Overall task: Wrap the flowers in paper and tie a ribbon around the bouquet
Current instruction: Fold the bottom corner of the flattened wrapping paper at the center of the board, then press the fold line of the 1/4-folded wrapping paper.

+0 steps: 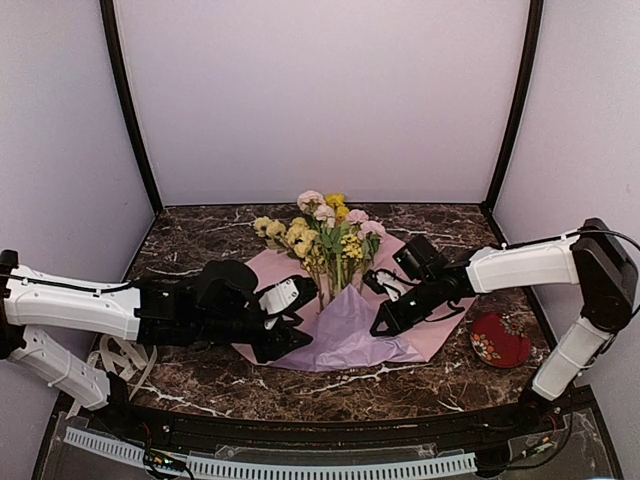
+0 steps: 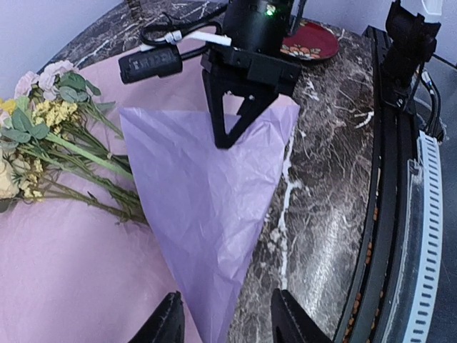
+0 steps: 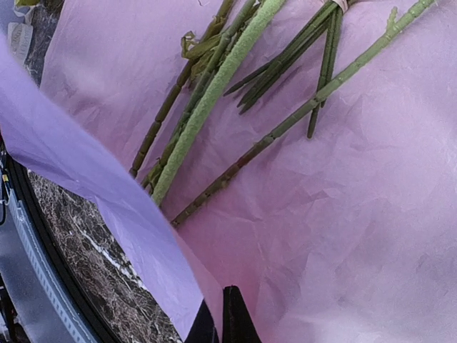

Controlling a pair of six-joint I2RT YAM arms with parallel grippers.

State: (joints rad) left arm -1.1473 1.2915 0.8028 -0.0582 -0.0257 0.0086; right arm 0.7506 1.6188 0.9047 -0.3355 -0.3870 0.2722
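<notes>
The flowers (image 1: 320,235) lie on the spread paper (image 1: 445,322), blooms toward the back wall, stems (image 3: 214,93) running toward me. The sheet's near corner is folded up over the stems as a lilac flap (image 2: 207,193). My right gripper (image 3: 221,321) is shut on that flap's edge and holds it lifted; it also shows in the left wrist view, right gripper (image 2: 227,136). My left gripper (image 2: 228,325) is open, its fingers either side of the flap's pointed tip without clamping it. The cream ribbon (image 1: 118,358) lies in loops at the far left beside the left arm.
A small red patterned dish (image 1: 500,340) sits on the dark marble table (image 1: 200,250) at the right, beside the right arm. The table's raised front rail (image 2: 421,214) runs close to the paper's near edge. Pale walls close in the back and sides.
</notes>
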